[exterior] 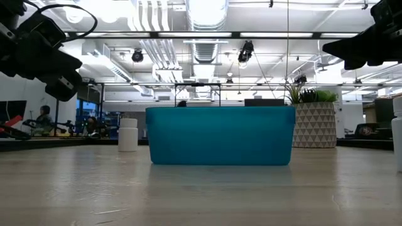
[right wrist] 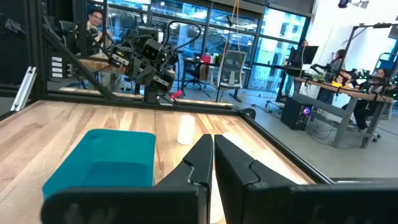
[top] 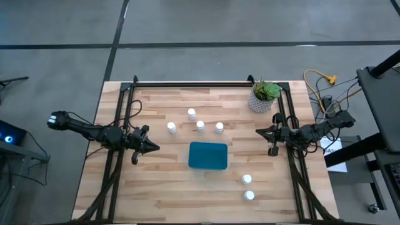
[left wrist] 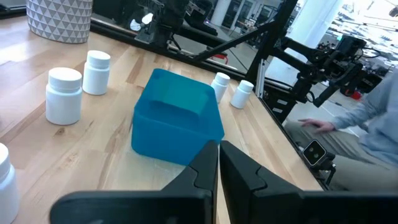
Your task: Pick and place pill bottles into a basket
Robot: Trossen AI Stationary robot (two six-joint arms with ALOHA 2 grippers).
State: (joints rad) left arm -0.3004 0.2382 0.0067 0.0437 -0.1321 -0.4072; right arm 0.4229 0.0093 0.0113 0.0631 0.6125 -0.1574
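From above we see the basket (top: 208, 155) mid-table between the left gripper (top: 152, 147) and right gripper (top: 260, 132), pill bottles (top: 200, 125) beyond it, all apart from both. In each wrist view we see fingers (left wrist: 208, 163) pressed shut, empty, basket ahead.

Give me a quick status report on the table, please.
Left pincer and right pincer shut, holding nothing. Basket empty; six pill bottles on the table. Nothing in the way.
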